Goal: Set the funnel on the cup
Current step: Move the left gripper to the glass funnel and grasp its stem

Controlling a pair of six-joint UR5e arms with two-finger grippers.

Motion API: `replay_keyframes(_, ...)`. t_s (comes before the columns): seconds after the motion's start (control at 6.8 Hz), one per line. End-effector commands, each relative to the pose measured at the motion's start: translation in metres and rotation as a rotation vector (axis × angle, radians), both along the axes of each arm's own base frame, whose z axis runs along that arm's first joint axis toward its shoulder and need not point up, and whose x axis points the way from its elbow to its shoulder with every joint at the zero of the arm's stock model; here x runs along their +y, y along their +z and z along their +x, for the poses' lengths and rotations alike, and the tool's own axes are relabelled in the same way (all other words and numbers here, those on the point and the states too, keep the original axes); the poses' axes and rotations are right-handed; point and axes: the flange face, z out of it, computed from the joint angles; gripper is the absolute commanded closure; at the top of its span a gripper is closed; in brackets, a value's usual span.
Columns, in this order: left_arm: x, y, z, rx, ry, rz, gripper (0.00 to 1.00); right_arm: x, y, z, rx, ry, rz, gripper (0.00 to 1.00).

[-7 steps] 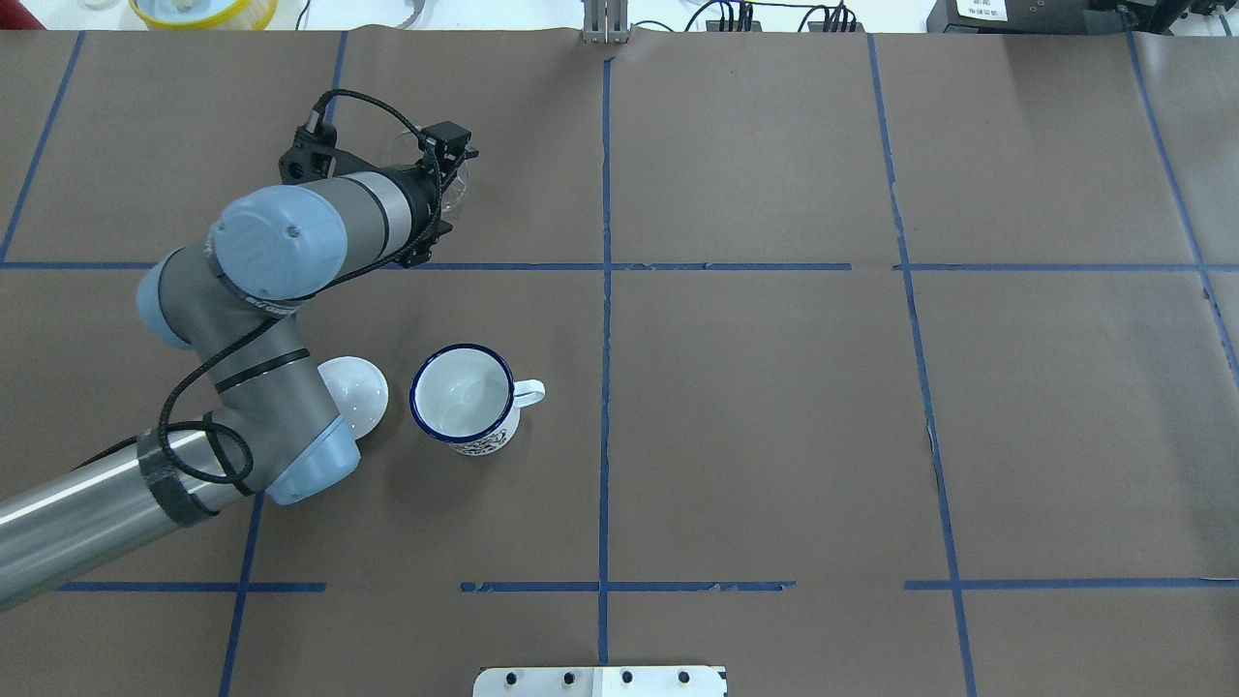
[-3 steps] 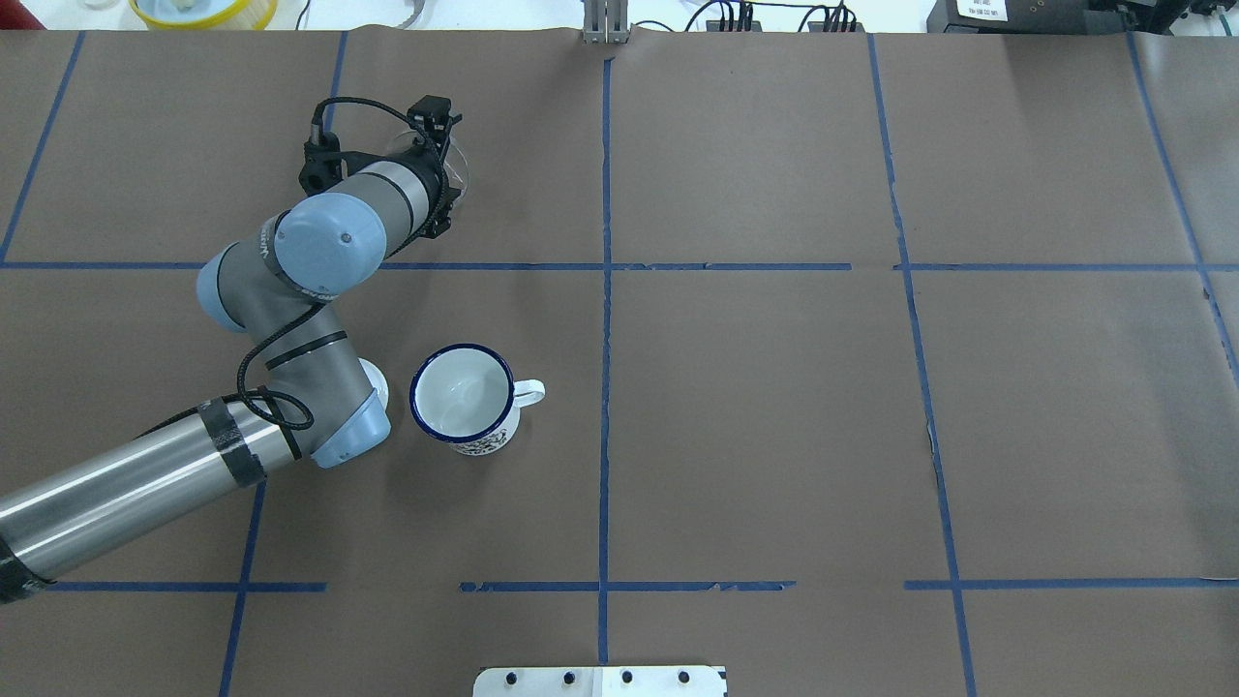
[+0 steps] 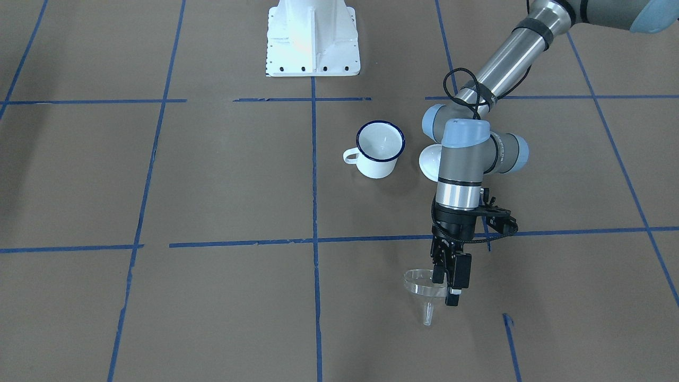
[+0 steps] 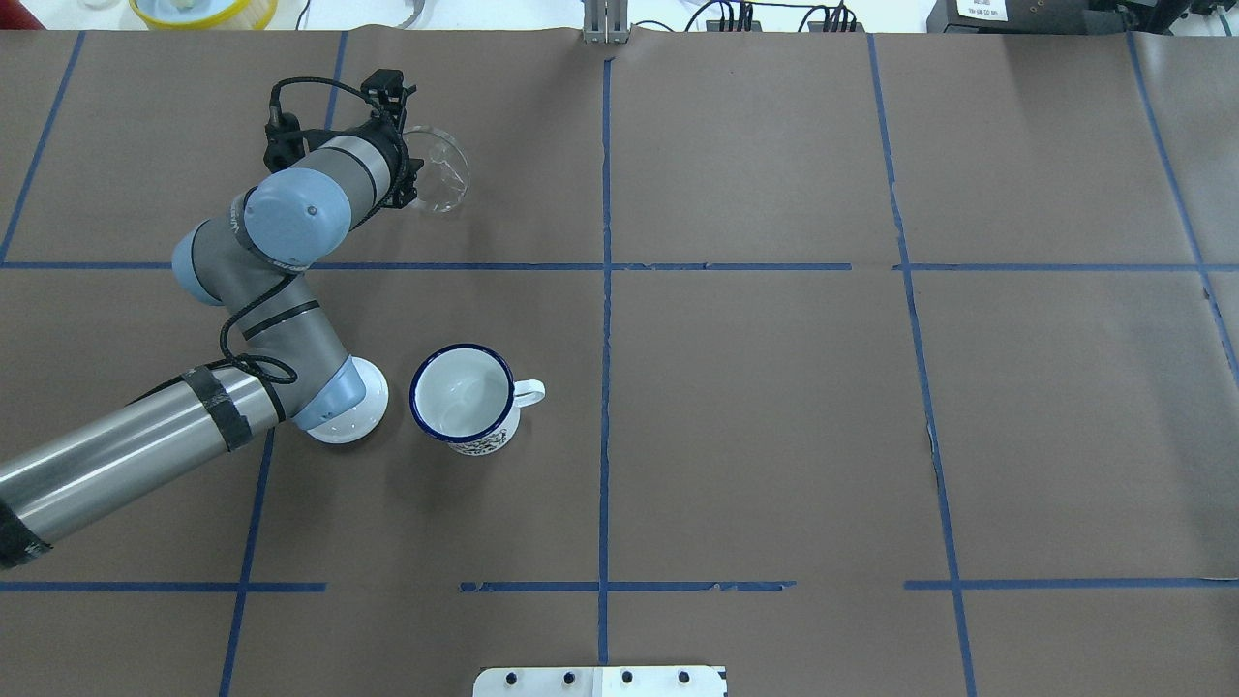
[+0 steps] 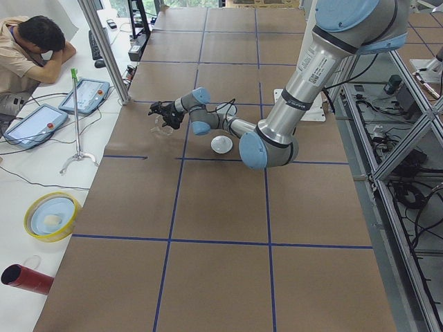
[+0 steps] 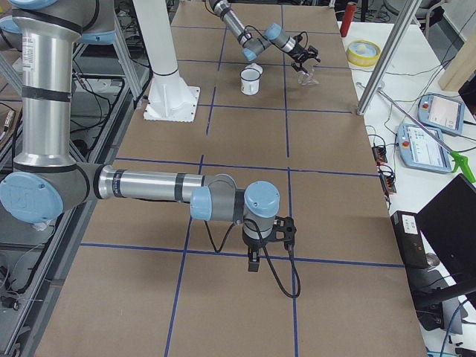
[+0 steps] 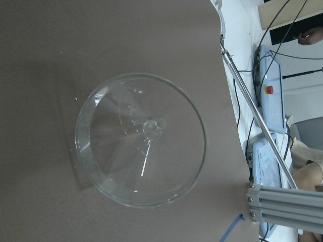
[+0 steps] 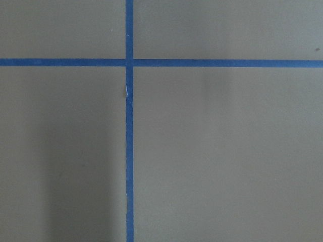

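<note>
One of ours, the left hand (image 3: 447, 289), sits beside the funnel (image 3: 419, 282), grip we cannot tell, the cup (image 3: 379, 154) well behind it.

A clear, glossy funnel (image 7: 141, 138), see-through and glinting along its smooth rim, sits at upper left of the overhead frame. The table is covered in matt brown paper (image 4: 774, 407), gridded with smooth blue tape (image 4: 605, 436) that is frayed in places. The cup (image 4: 463, 397) is shiny white enamel with a dark blue rim. The left arm (image 4: 116, 465) shows brushed silver metal tubing, matt grey joints, pale blue plastic caps and matt black wrist fittings.
</note>
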Motion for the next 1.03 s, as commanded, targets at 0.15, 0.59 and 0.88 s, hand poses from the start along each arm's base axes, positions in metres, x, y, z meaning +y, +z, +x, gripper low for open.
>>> replay_keyframes(0.15, 0.000, -0.014, 0.002, -0.037, 0.040, 0.049, 1.00, 0.000, 0.000, 0.000, 0.000, 0.000, 0.000, 0.00)
replay_keyframes(0.59, 0.001, -0.024, -0.003, -0.026, 0.037, 0.064, 1.00, 0.000, 0.000, 0.000, 0.000, 0.000, 0.000, 0.00)
replay_keyframes(0.88, 0.018, -0.100, -0.032, 0.079, 0.060, 0.152, 1.00, 0.000, 0.000, 0.000, 0.000, 0.000, 0.000, 0.00)
